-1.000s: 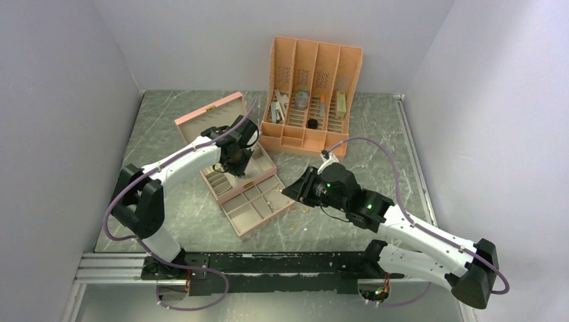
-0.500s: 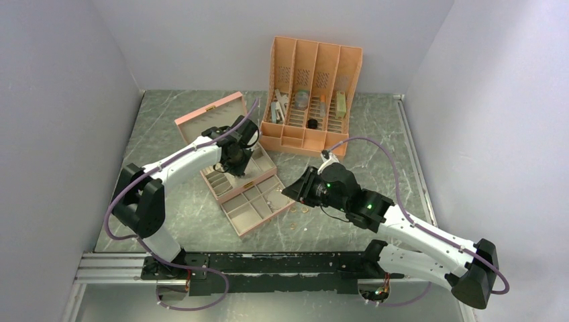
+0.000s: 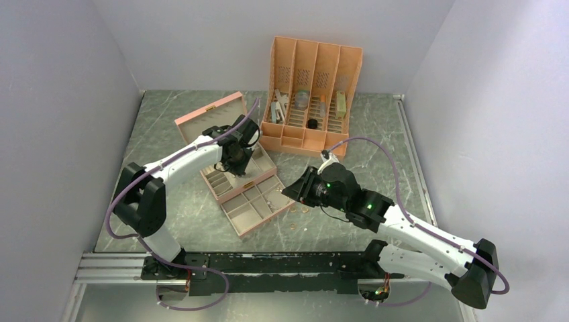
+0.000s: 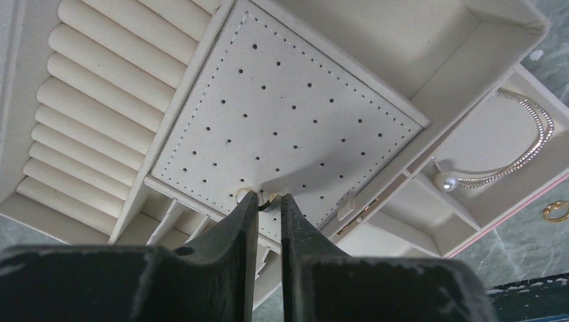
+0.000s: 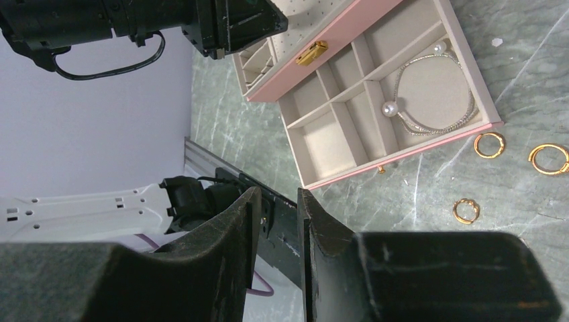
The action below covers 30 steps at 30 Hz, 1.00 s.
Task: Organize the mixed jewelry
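Observation:
A pink jewelry box (image 3: pixel 231 114) stands open with its drawer (image 3: pixel 253 204) pulled out. My left gripper (image 4: pixel 268 198) hovers at the near edge of the box's perforated earring pad (image 4: pixel 282 114), shut on a tiny gold earring piece (image 4: pixel 271 200) pinched between the tips. Padded ring rolls (image 4: pixel 100 100) lie to its left. A pearl bracelet (image 5: pixel 429 100) rests in a drawer compartment. Three gold rings (image 5: pixel 489 144) (image 5: pixel 548 159) (image 5: pixel 466 210) lie loose on the table beside the drawer. My right gripper (image 5: pixel 278 194) hangs open and empty above the table, right of the drawer.
An orange slotted organizer (image 3: pixel 312 94) with grey and black oddments stands at the back. The black rail (image 3: pixel 268 265) carrying the arm bases runs along the near edge. White walls enclose the green marbled table (image 3: pixel 376 147) on three sides.

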{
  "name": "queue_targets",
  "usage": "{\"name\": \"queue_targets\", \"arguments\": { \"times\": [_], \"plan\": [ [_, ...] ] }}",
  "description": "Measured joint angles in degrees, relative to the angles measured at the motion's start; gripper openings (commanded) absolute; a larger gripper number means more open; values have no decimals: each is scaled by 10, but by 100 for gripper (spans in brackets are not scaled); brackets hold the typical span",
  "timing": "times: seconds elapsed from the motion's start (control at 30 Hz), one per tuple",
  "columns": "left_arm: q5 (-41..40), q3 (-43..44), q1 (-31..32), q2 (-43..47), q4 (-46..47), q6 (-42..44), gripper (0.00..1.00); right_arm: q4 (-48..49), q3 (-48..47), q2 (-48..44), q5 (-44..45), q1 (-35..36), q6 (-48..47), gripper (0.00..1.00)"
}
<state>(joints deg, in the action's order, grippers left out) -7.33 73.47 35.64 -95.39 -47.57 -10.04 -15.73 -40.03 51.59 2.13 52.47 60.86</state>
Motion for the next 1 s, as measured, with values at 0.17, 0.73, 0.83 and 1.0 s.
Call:
{"name": "queue_targets", "arguments": {
  "times": [0.17,0.73,0.83,1.0],
  "plan": [
    [-3,2,0,-2,0,0,17,0,0,0,0,0,0,31],
    [-19,9,1,-4,0,0,20,5,3,3,-2,0,2,31],
    [-20,9,1,-4,0,0,20,7,4,3,-3,0,4,31],
    [-23,8,1,-3,0,-1,20,10,6,3,-4,0,5,31]
  ]
}}
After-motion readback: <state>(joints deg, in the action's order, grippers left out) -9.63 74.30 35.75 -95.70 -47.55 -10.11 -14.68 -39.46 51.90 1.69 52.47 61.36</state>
